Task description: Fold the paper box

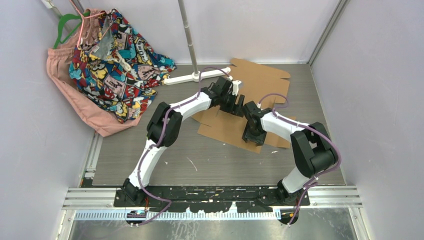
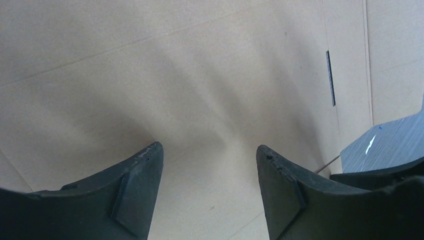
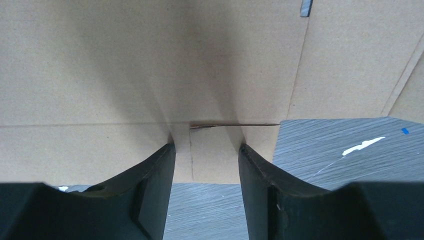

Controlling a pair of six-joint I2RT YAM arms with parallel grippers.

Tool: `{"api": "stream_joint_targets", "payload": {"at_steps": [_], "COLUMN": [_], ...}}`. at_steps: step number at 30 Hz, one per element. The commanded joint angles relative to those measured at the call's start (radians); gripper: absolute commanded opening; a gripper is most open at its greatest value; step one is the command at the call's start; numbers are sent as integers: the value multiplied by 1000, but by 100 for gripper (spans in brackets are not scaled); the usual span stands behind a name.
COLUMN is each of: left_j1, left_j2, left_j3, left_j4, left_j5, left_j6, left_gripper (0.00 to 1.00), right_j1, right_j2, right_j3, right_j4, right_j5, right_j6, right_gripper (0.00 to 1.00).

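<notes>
The paper box [image 1: 265, 80] is a flat brown die-cut cardboard sheet lying unfolded on the grey table, right of centre. My left gripper [image 1: 238, 107] hovers over the sheet's middle. In the left wrist view the left gripper [image 2: 210, 150] is open and empty, with plain cardboard [image 2: 200, 75] and a narrow slot [image 2: 330, 77] beneath it. My right gripper [image 1: 253, 140] is at the sheet's near edge. In the right wrist view the right gripper [image 3: 206, 147] is open, its fingers either side of a small cardboard tab [image 3: 215, 155] at the edge, with nothing between them pinched.
A white stand base [image 1: 195, 77] with an upright pole [image 1: 187, 35] sits just left of the sheet. Colourful and pink clothes [image 1: 110, 60] hang on hangers at the back left. Walls close in on both sides. Grey tabletop [image 3: 350, 150] shows beside the tab.
</notes>
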Motion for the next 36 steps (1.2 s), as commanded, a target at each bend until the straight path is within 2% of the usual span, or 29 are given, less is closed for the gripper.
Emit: {"api": "stream_joint_targets", "payload": {"at_steps": [1,9,10,11,23,28,36], "left_j1": [29,55,56,57,92,107,161], "left_j2": [-114,-312,-324,-337,-528,-578,-621], "left_j3": [-106,-314,-321,-327,-596,-695,-819], "left_j4": [-23,79,76,72,113,123,183], "left_j5": [8,-23,-26,-28,-103,-123,-102], "left_j6": [39,34,35,34,-25,-34,-48], "left_gripper": [71,77,83,84,83,79,64], "right_j1": [23,24,23,23,24,23,24], "right_j2": [81,89,89,90,89,90,89], "right_j3": [-29,-29,-29,-29,-29,-29,-32], "right_j4": [162,169,171,172,180,182,188], "right_j5": [-79,-89,-91,-93,-106,-111,-122], "right_j6": [28,19,19,19,8,5,7], "right_gripper": [54,54,54,54,54,54,54]}}
